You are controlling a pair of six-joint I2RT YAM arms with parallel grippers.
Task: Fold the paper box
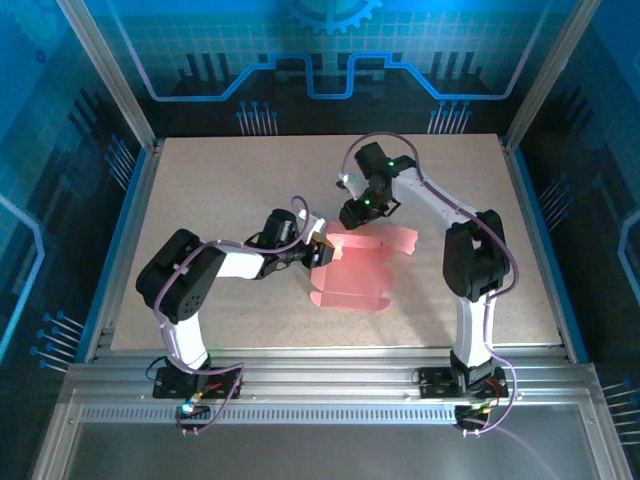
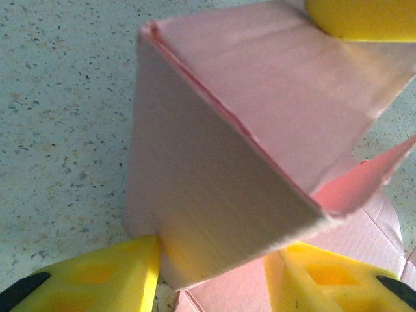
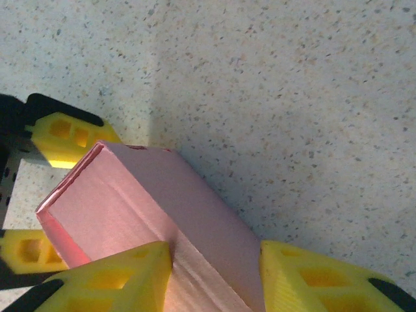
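Starting nearest the arm bases in the top view, you are seeing the left gripper (image 1: pixel 320 252) lying low against the left end of the pink thin-card paper box (image 1: pixel 365 275). The paper box is sitting mid-table, partly folded. A flat panel with notched edges is lying on the speckled, stone-textured beige table (image 1: pixel 200 200), and a raised rectangular sleeve is standing along its back edge.

In the left wrist view, the blocky yellow hollow-celled fingers (image 2: pixel 123 276) are spread on either side of the sleeve's matte, sharply creased corner. You cannot tell whether they are clamping it.

Farther back, the right gripper (image 1: pixel 352 215) is reaching down over the sleeve. In the right wrist view, its yellow fingers (image 3: pixel 117 279) are straddling the sleeve and touching its walls. You cannot tell whether they are pinching.
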